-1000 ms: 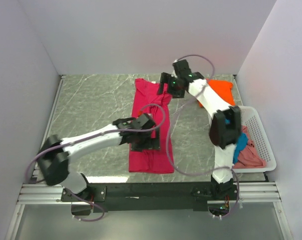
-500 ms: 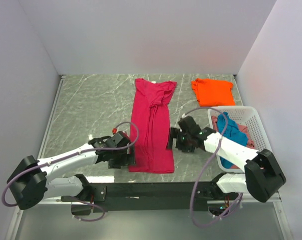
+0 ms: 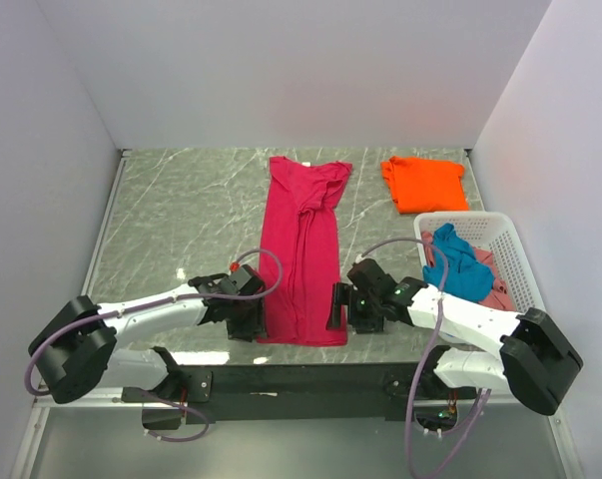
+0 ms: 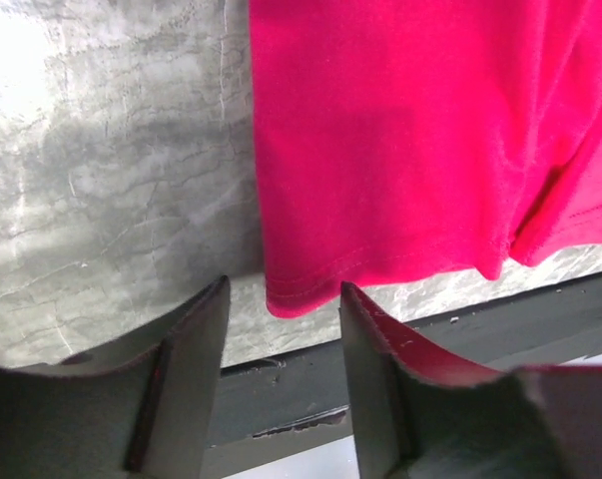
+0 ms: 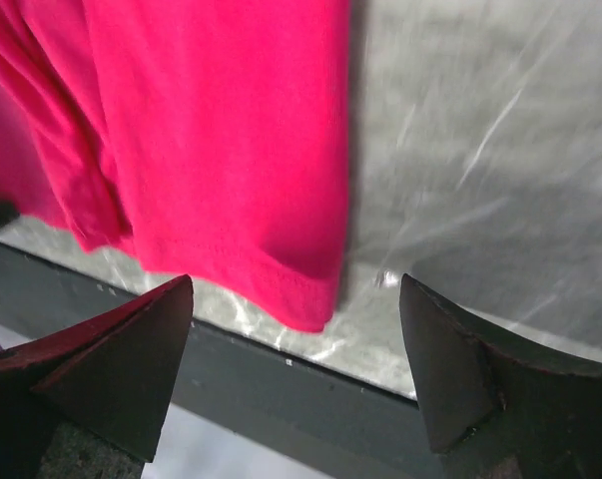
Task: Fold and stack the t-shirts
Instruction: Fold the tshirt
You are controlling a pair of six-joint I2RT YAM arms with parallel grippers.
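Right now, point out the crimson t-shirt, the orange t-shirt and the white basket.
crimson t-shirt (image 3: 301, 249), top external view, middle of its long folded body
orange t-shirt (image 3: 424, 185), top external view, centre of the folded cloth
white lattice basket (image 3: 518, 261), top external view, its right-hand wall

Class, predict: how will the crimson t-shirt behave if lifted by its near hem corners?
Probably floppy: the crimson t-shirt lies flat with soft folds, so it should sag between lift points. Likely light: its thin hem lies flush on the table. A push would probably bunch it rather than slide it whole.

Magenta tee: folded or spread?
Partly folded: magenta t-shirt lies as a long narrow strip, sides turned in, not folded crosswise.
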